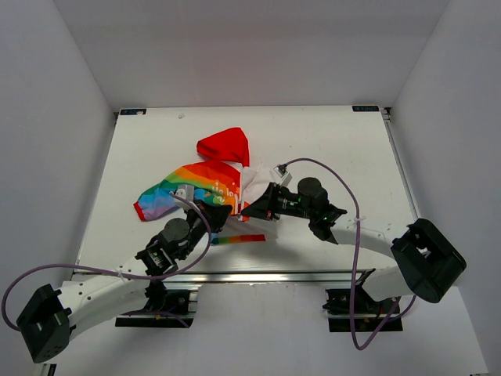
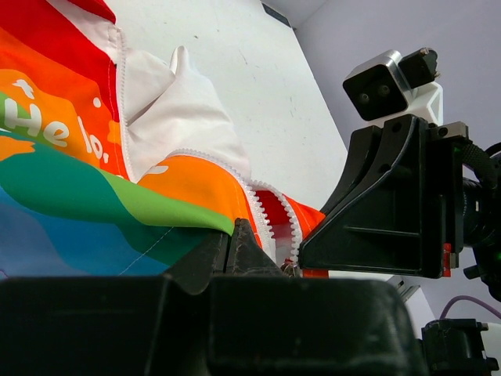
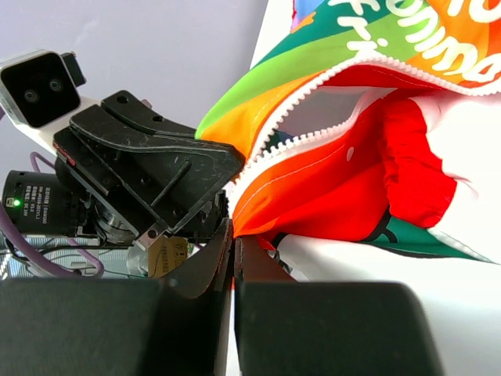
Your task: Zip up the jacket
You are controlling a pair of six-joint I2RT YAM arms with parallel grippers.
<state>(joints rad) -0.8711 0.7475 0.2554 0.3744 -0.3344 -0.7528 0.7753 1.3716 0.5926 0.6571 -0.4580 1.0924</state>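
Observation:
The jacket (image 1: 205, 182) lies mid-table, with its red hood (image 1: 225, 145) at the far side and a rainbow panel to the left. Its front is open, and the white zipper teeth (image 2: 270, 218) spread apart above the bottom end. My left gripper (image 1: 221, 213) is shut on the rainbow hem (image 2: 188, 223) beside the zipper's base. My right gripper (image 1: 252, 208) is shut on the orange-red edge (image 3: 313, 196) of the other front panel. The two grippers sit close, facing each other. A small metal part (image 2: 290, 268) shows at the bottom of the zipper.
A rainbow-striped strip (image 1: 239, 239) lies near the table's front edge, just past an aluminium rail (image 1: 258, 276). White walls enclose the table. A purple cable (image 1: 352, 204) loops over the right arm.

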